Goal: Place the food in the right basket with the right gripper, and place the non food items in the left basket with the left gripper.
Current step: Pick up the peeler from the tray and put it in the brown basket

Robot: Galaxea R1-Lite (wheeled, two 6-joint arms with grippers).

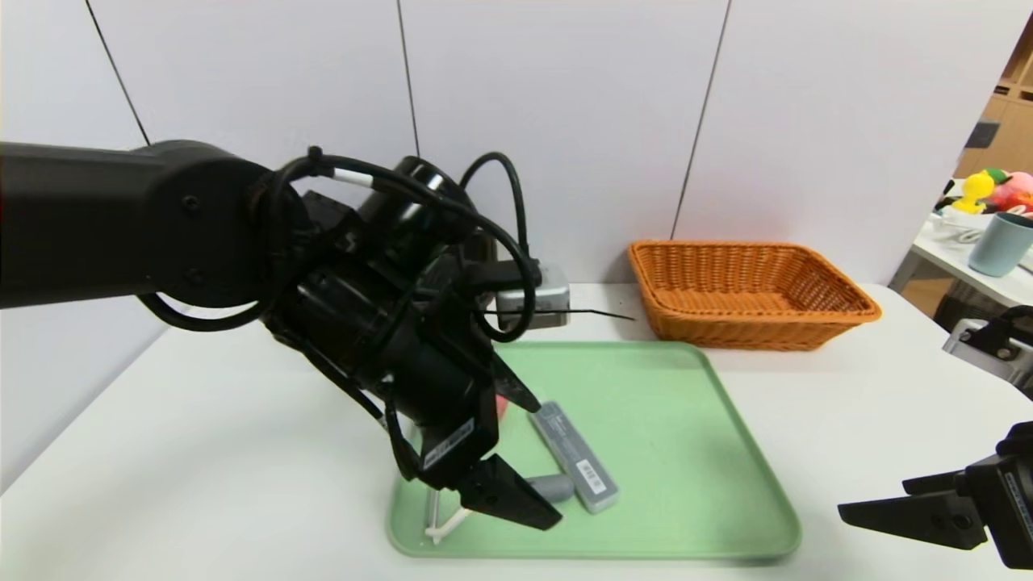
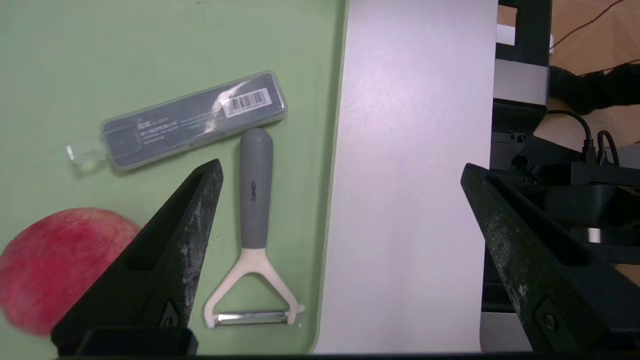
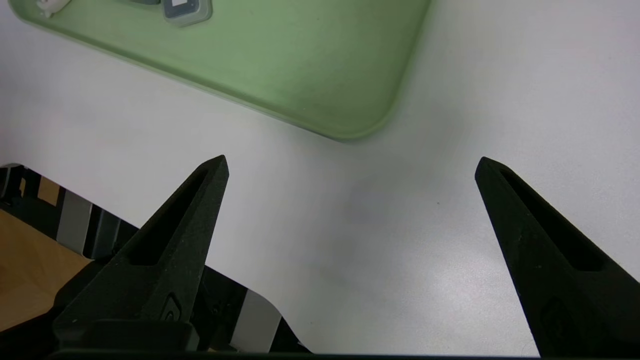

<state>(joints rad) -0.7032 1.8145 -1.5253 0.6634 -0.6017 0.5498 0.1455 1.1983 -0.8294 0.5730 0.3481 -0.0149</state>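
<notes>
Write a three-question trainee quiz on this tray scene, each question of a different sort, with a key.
1. True or false: the peeler lies on the green tray.
2. Which end effector hangs over the tray? A) left end effector B) right end effector
3. Fill in: the grey case bears a ____ label.

Key: 1 true. 2 A; the right one is open over bare table. 3 barcode.

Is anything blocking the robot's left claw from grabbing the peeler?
Nothing visible is. The left gripper hangs open above the tray, and the peeler lies bare just inside one jaw. The grey case sits just past its handle tip, and the peach is off to the side.
</notes>
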